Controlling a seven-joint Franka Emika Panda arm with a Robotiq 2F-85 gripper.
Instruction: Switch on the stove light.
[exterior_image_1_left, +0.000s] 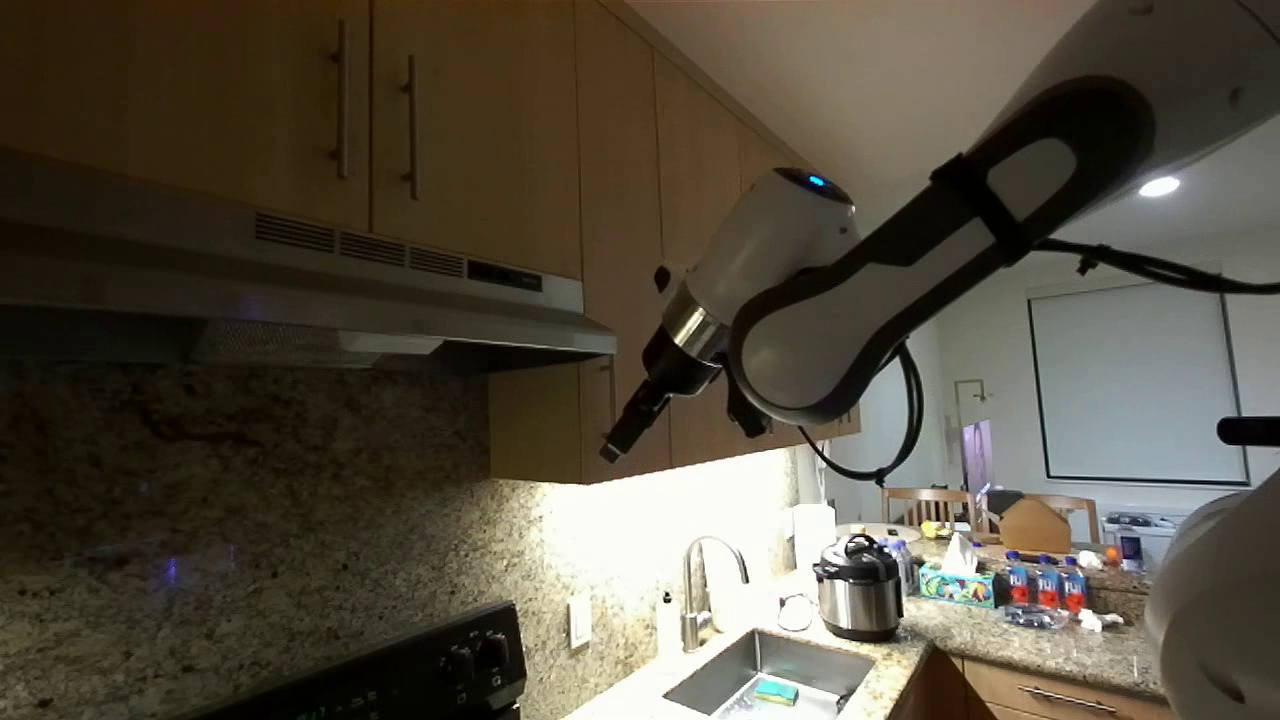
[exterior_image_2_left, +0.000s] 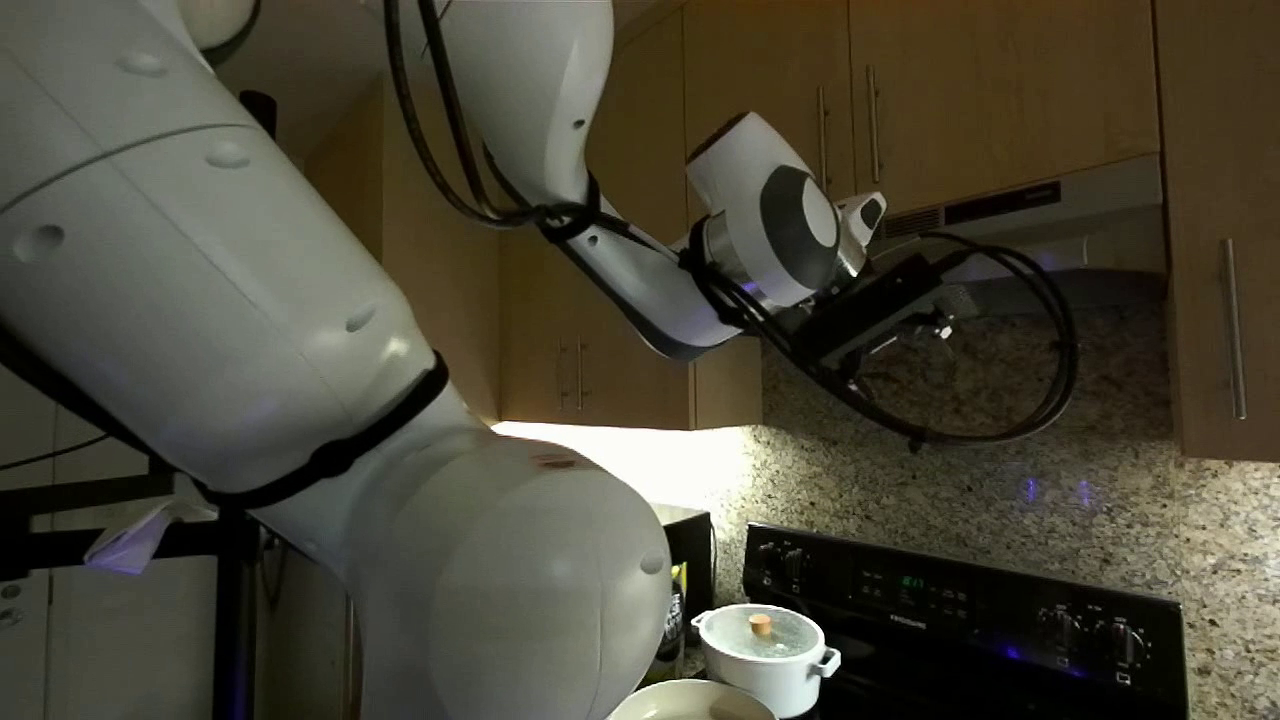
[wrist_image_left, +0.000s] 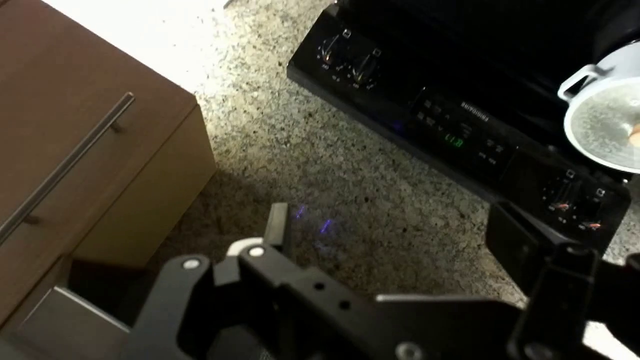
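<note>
Beneath the wooden cabinets (exterior_image_1_left: 480, 120) runs the range hood (exterior_image_1_left: 300, 285), with vents (exterior_image_1_left: 295, 233) along its front and, at the end of their row, a dark control strip (exterior_image_1_left: 505, 276) whose markings are too small to read. The hood's underside, in an exterior view, carries a pale cover that looks to be the stove light (exterior_image_1_left: 392, 345), and the granite backsplash (exterior_image_1_left: 300, 500) below it lies in deep shade. In both exterior views the arm (exterior_image_1_left: 900, 270) extends toward the hood; the gripper (wrist_image_left: 389, 217) tilts downward, apart from the control strip. The wrist view shows its two fingers (wrist_image_left: 278, 225) spread wide with nothing held, speckled stone visible through the gap. Lower down stands the black stove (exterior_image_2_left: 880, 685), its green clock (exterior_image_2_left: 913, 581) reading 8:17 and knobs (exterior_image_2_left: 1065, 628) at either end of its back panel (exterior_image_2_left: 985, 620). On the stove sits a white pot (exterior_image_2_left: 770, 680) with a glass lid (exterior_image_2_left: 785, 642), and near it shows the rim of a pale pan (exterior_image_2_left: 690, 690). Past the stove, the wall (exterior_image_1_left: 630, 530) is brightly lit above a counter (exterior_image_1_left: 1040, 645), where a faucet (exterior_image_1_left: 691, 630) arches over a steel sink (exterior_image_1_left: 815, 660) with a green sponge (exterior_image_1_left: 776, 692) in it and a pressure cooker (exterior_image_1_left: 862, 605) stands just beside.
</note>
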